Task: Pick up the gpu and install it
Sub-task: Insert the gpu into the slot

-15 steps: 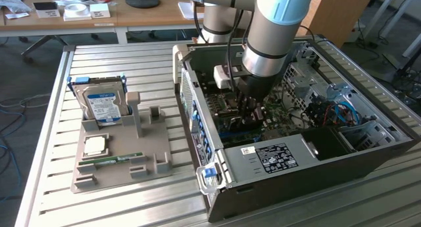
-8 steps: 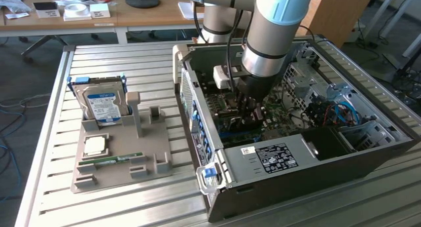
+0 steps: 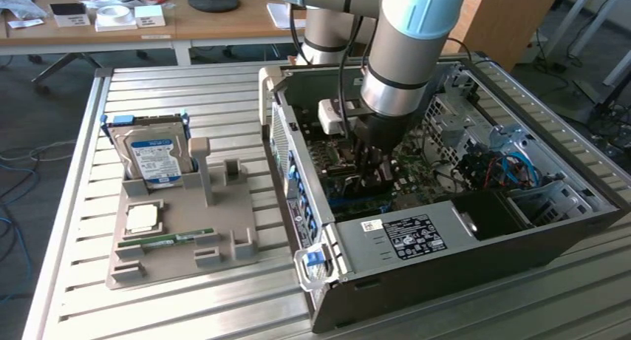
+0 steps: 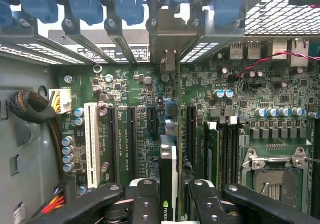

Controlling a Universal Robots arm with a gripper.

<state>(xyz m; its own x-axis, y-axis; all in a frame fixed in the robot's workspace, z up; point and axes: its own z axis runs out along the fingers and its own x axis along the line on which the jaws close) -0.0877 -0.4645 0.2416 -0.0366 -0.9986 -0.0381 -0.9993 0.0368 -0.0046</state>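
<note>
In the wrist view the gpu (image 4: 168, 166) stands edge-on, a thin card with a green logo on its black face. Its silver end bracket (image 4: 170, 59) reaches up to the case's rear slot frame. My gripper (image 4: 170, 196) is shut on it, with a black finger (image 4: 145, 201) on each side. The card sits low over the green motherboard (image 4: 130, 89), in line with a black expansion slot; I cannot tell whether it is seated. In the exterior view my gripper (image 3: 376, 159) reaches down inside the open computer case (image 3: 444, 229), and the arm hides the card there.
Blue slot latches (image 4: 82, 4) line the case's rear. A white slot (image 4: 92, 144), RAM slots and the CPU socket (image 4: 272, 169) flank the card. Outside the case, a grey fixture (image 3: 177, 229) holds a hard drive (image 3: 150, 159), a CPU chip (image 3: 143, 218) and a RAM stick (image 3: 168, 239).
</note>
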